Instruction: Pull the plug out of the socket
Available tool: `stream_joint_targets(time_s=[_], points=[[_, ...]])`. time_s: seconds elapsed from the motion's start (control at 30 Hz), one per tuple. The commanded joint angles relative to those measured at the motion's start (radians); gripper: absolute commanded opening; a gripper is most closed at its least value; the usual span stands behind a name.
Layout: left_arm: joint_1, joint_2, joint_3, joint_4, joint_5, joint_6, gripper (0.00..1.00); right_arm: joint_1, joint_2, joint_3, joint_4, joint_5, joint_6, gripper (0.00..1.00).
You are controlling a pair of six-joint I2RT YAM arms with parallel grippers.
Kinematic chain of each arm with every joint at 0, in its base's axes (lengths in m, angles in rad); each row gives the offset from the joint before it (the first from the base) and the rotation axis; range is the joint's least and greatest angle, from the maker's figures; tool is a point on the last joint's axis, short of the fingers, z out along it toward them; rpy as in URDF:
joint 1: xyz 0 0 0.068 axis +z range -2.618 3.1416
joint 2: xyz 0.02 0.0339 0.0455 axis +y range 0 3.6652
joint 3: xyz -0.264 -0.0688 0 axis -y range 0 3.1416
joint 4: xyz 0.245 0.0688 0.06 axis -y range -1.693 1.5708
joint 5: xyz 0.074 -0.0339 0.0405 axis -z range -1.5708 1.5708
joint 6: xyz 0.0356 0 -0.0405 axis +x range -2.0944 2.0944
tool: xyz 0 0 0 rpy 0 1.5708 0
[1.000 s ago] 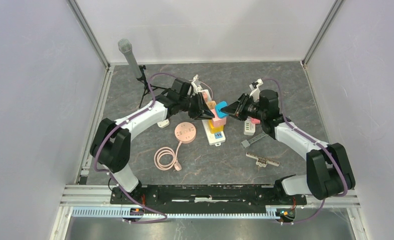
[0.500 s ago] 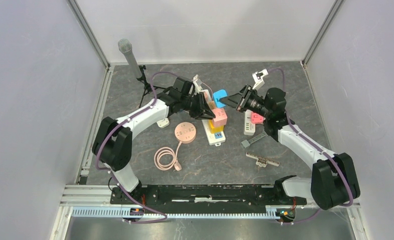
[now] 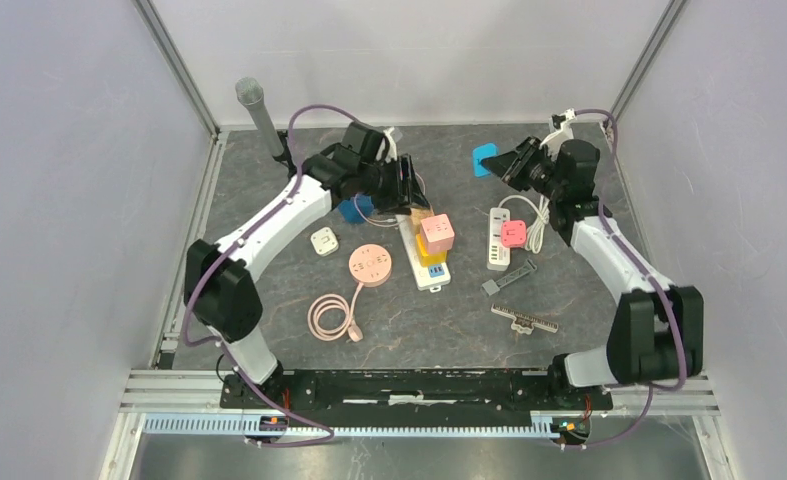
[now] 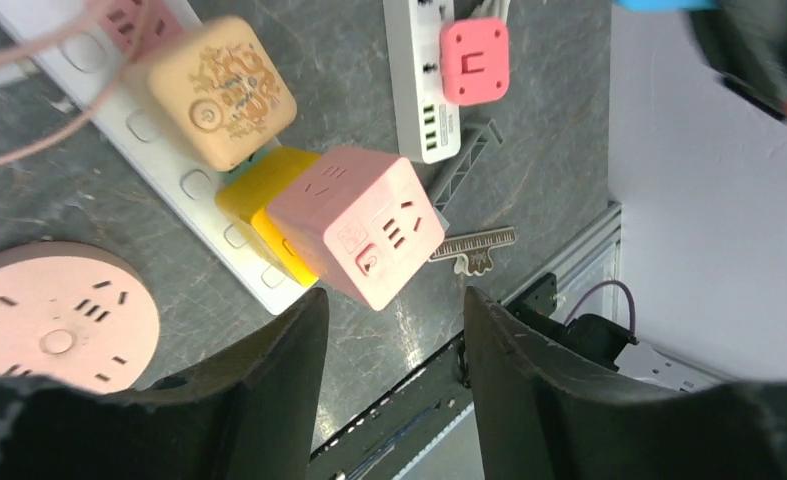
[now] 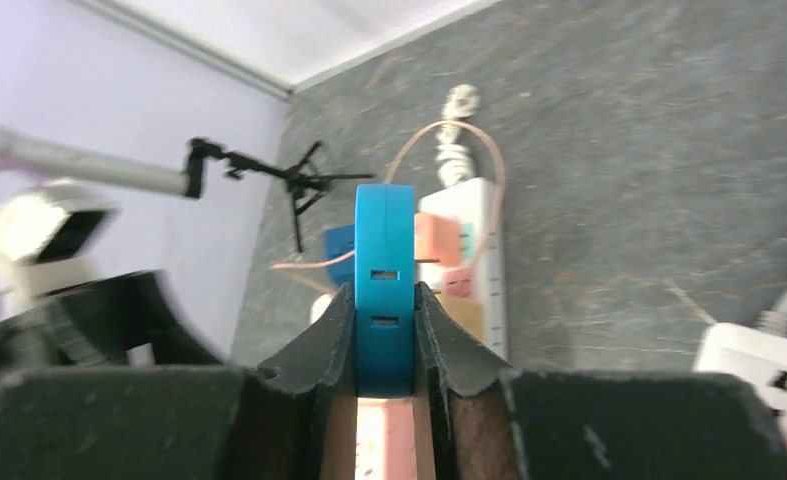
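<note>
A flat blue plastic plug (image 5: 384,270) is gripped by the right jaws, well apart from the long white socket strip (image 3: 431,278), the left jaws being spread wide; setting-down is judged next.

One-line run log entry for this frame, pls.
phase: plug out | right gripper: shut on blue plug, held clear of white power strip | left gripper: open, apart from pink cube socket
</note>
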Motion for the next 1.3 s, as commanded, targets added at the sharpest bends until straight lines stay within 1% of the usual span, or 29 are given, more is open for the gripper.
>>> stream_joint_targets(time_s=[0.0,0.1,0.23,0.3,0.33,0.4,0.53,0.63,0.7,0.77,0.83,0.9,0.97,1.07,1.1,1.13,1.2,1.27], points=[[0.013,-0.099,0.099,-0.122,-0.077,0.065,0.61,-0.048,0.123,0.070,0.017,0.026,-0.060,0.00],[0.013,-0.151,0.072,-0.133,-0.133,0.016,0.65,-0.079,0.248,0.148,0.023,-0.016,-0.085,0.00],[0.013,-0.219,0.038,-0.131,-0.202,-0.037,0.74,-0.106,0.394,0.273,-0.068,-0.028,-0.179,0.00],[0.012,-0.243,0.021,-0.130,-0.237,-0.033,0.81,-0.106,0.440,0.296,-0.053,-0.034,-0.206,0.02],[0.012,-0.252,0.007,-0.125,-0.262,-0.029,0.83,-0.133,0.460,0.303,-0.030,-0.041,-0.206,0.03],[0.014,-0.259,-0.005,-0.128,-0.301,-0.015,0.86,-0.137,0.509,0.321,0.012,-0.064,-0.204,0.05],[0.016,-0.247,-0.007,-0.143,-0.336,-0.006,0.89,-0.135,0.600,0.374,0.031,-0.113,-0.186,0.06],[0.016,-0.237,-0.024,-0.128,-0.344,-0.014,0.90,-0.123,0.624,0.333,0.097,-0.121,-0.175,0.10],[0.019,-0.218,-0.007,-0.129,-0.340,-0.008,0.90,-0.119,0.646,0.317,0.118,-0.122,-0.181,0.15],[0.020,-0.197,0.010,-0.129,-0.336,0.000,0.91,-0.088,0.677,0.320,0.123,-0.124,-0.182,0.16],[0.020,-0.180,0.022,-0.129,-0.333,0.004,0.91,-0.083,0.713,0.342,0.123,-0.126,-0.177,0.16],[0.021,-0.161,0.029,-0.127,-0.329,0.001,0.91,-0.080,0.743,0.370,0.123,-0.124,-0.174,0.18],[0.021,-0.142,0.037,-0.128,-0.318,-0.004,0.91,-0.080,0.769,0.397,0.115,-0.118,-0.171,0.24],[0.020,-0.117,0.052,-0.128,-0.308,-0.001,0.91,-0.080,0.782,0.411,0.111,-0.089,-0.169,0.43],[0.020,-0.113,0.055,-0.128,-0.308,0.004,0.91,-0.081,0.780,0.409,0.110,-0.076,-0.171,0.48],[0.020,-0.110,0.058,-0.127,-0.308,0.010,0.91,-0.082,0.783,0.411,0.105,-0.061,-0.177,0.50],[0.023,-0.109,0.059,-0.128,-0.311,0.022,0.91,-0.086,0.789,0.440,0.048,-0.020,-0.228,0.55],[0.029,-0.115,0.059,-0.132,-0.310,0.033,0.91,-0.093,0.799,0.485,-0.026,0.022,-0.278,0.66]])
